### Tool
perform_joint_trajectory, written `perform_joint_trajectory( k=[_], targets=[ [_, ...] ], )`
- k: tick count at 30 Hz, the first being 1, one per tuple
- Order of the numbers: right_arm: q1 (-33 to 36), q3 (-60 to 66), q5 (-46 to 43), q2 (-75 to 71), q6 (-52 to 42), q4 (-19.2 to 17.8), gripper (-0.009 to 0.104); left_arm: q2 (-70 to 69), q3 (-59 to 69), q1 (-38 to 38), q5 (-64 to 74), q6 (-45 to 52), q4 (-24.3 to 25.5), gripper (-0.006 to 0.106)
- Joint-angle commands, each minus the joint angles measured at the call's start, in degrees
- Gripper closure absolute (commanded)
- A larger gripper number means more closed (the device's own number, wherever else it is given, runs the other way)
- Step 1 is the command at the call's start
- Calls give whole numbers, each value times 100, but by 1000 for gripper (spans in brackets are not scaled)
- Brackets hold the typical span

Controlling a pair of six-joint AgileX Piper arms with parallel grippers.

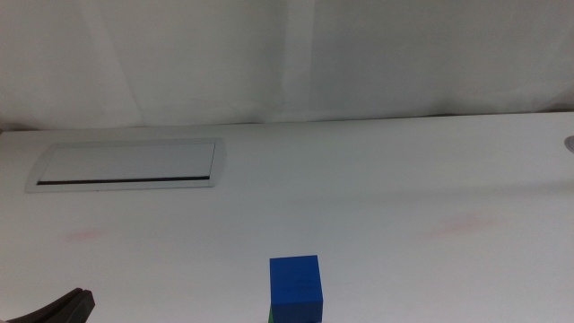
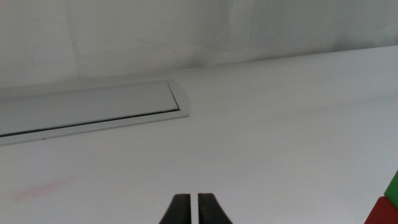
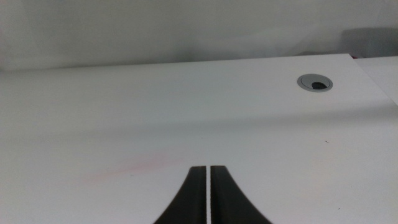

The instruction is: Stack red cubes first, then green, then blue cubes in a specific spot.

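Observation:
The blue cube (image 1: 295, 285) stands at the bottom middle of the middle view, on top of a stack. Only a sliver of the green cube (image 1: 270, 317) shows under it there, and the red cube is cut off below the frame. In the left wrist view the green cube (image 2: 393, 185) sits on the red cube (image 2: 385, 213) at the picture's edge. My left gripper (image 2: 194, 198) is shut and empty, raised over the table's front left (image 1: 63, 308), well apart from the stack. My right gripper (image 3: 208, 169) is shut and empty, and is out of the middle view.
A flat grey recessed panel (image 1: 130, 165) lies in the table at the back left, also in the left wrist view (image 2: 87, 109). A round cable grommet (image 3: 314, 82) sits at the back right (image 1: 569, 142). A white curtain backs the table.

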Motion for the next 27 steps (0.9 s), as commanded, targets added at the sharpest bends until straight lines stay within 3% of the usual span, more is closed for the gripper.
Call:
perform_joint_trajectory(
  k=[1,14,27],
  targets=[
    [-18,66,-148,29,-45,-74,98,22,117,16,-144,-40,-35,103],
    [-18,93,-346,4,-45,-105,98,-27,98,16,-583,-14,20,103],
    [-18,92,-267,-979,-77,-115,98,-1334,97,16,-155,-14,20,103]
  ],
)
